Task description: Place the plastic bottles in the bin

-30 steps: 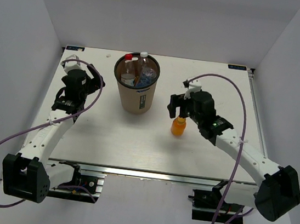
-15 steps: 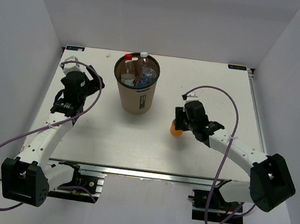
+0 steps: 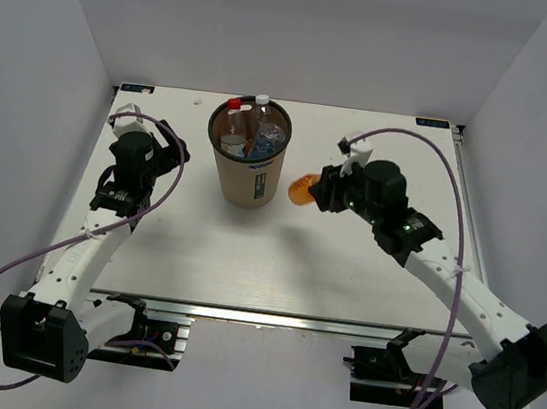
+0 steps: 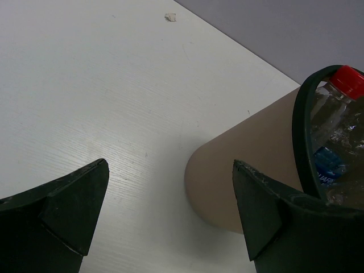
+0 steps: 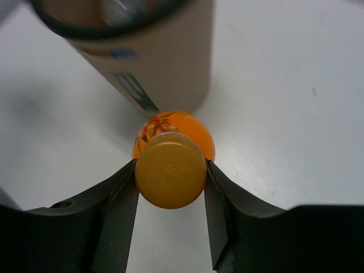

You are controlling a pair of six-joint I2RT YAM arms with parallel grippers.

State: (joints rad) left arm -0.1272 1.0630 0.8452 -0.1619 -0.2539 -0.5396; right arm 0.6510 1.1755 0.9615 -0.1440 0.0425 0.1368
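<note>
My right gripper (image 3: 318, 191) is shut on a short orange bottle (image 3: 301, 188), holding it off the table just right of the bin (image 3: 247, 186). In the right wrist view the two fingers press the bottle's (image 5: 173, 147) yellow cap, and the tan bin wall (image 5: 165, 62) rises just beyond it. The bin holds a red-capped bottle (image 3: 232, 121) and a white-capped clear one (image 3: 261, 112). My left gripper (image 3: 165, 150) stands open left of the bin with nothing between its fingers (image 4: 62, 207); its view shows the bin (image 4: 256, 165) and the red cap (image 4: 348, 81).
The white table (image 3: 196, 255) is walled in by white panels on three sides. A purple cable (image 3: 439, 176) arcs over the right arm. A small scrap (image 4: 170, 17) lies on the table far from the left gripper.
The right gripper dropped onto the orange bottle standing on the table, shut on its cap, and has lifted it up and left toward the bin. The left arm barely moved.
</note>
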